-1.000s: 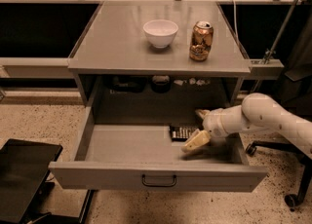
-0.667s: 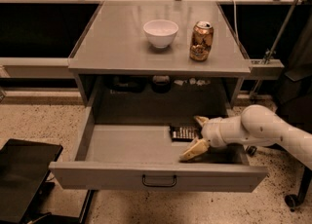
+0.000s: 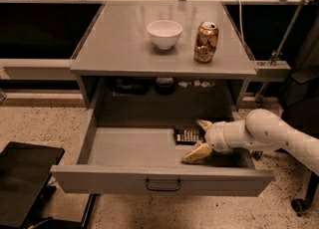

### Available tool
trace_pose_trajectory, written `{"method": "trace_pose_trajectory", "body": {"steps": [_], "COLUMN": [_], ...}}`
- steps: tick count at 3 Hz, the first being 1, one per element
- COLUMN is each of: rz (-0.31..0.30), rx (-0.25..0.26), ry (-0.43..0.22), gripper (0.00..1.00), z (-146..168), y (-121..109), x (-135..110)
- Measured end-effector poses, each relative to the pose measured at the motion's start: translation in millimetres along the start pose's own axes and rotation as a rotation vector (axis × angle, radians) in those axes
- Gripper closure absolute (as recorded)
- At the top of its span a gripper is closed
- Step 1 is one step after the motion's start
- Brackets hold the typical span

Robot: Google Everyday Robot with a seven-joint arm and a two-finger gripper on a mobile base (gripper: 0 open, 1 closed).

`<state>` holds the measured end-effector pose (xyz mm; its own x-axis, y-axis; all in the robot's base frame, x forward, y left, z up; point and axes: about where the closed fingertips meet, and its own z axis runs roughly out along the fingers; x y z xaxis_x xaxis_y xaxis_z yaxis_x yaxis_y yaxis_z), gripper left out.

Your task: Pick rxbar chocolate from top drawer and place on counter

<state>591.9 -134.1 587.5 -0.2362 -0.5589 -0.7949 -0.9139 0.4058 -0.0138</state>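
Note:
The top drawer point(image 3: 124, 178) is pulled out wide under the counter point(image 3: 119, 44). The rxbar chocolate point(image 3: 186, 135), a small dark flat bar, lies on the drawer floor toward the right rear. My gripper point(image 3: 199, 139) reaches into the drawer from the right at the end of the white arm. Its tan fingers point(image 3: 197, 154) are open, one behind the bar's right end and one in front of it. The bar's right end lies at the mouth of the jaws and is not clasped.
A white bowl point(image 3: 164, 33) and a copper-coloured can point(image 3: 206, 42) stand on the counter. Dark items sit on the shelf behind the drawer point(image 3: 149, 84). A black flat object point(image 3: 22, 180) is on the floor at the left. Dark side shelves flank the cabinet.
My gripper has moved lower and slightly toward the front of the drawer, and its fingers have begun to close around the bar's right end. The bar has not moved.

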Motion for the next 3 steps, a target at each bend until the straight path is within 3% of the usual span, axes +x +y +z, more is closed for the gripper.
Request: {"method": "trace_pose_trajectory", "body": {"steps": [3], "rz": [0.000], "rx": [0.000], "ry": [0.000], "gripper": [0.88], "z": [-5.3], "y": [-0.1], "x": [-7.0]}}
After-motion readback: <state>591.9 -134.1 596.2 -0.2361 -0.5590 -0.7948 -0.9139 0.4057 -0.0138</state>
